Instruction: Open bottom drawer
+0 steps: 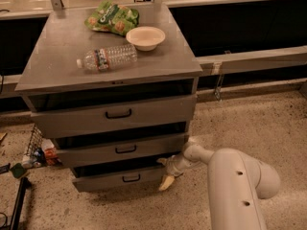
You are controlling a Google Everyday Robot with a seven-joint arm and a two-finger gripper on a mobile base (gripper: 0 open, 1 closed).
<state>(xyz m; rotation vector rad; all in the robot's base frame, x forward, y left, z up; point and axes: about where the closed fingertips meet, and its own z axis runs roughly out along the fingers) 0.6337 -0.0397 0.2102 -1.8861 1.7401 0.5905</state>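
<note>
Bottom drawer [103, 181]: lowest, shallow grey front, small black handle [130, 178]. Gripper [165, 172] at its right end, jaws open, whether moving indiscernible.

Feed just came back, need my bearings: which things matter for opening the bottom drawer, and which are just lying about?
Job: shallow grey bottom drawer with small black handle; pale two-finger gripper, at that drawer's right end.
Lying about: clear plastic water bottle on its side; round white bowl; green snack bag, all on the grey cabinet top.
</note>
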